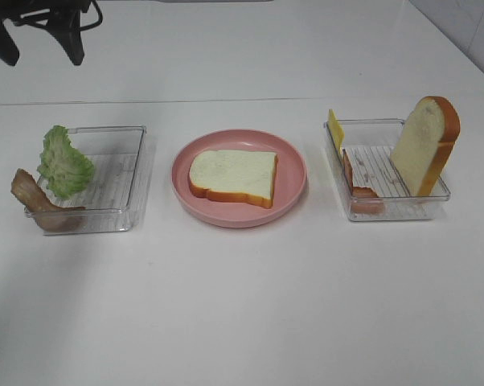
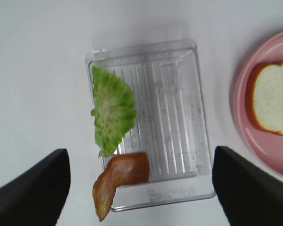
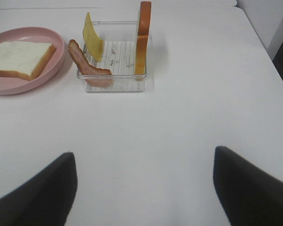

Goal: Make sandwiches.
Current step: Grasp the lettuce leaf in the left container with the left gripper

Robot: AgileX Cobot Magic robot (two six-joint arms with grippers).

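White table [image 1: 242,305], sandwich parts lying unstacked, both grippers spread wide and empty.
From the high camera I see one flat bread slice [image 1: 232,175], white with an orange-brown crust, on the pink plate [image 1: 294,173] at centre. The left tray [image 1: 121,173] holds a ruffled green lettuce leaf [image 1: 63,163] leaning on its wall and a brown bacon strip [image 1: 37,199] draped over its corner. The right tray [image 1: 395,207] holds a yellow cheese slice [image 1: 335,129], a second bacon strip [image 1: 359,186] and an upright bread slice [image 1: 425,145] propped against the wall. My left wrist view shows the left gripper [image 2: 140,150] released above the left tray, gripping nothing. My right wrist view shows the right gripper [image 3: 144,151] released too, over bare table, apart from the right tray.
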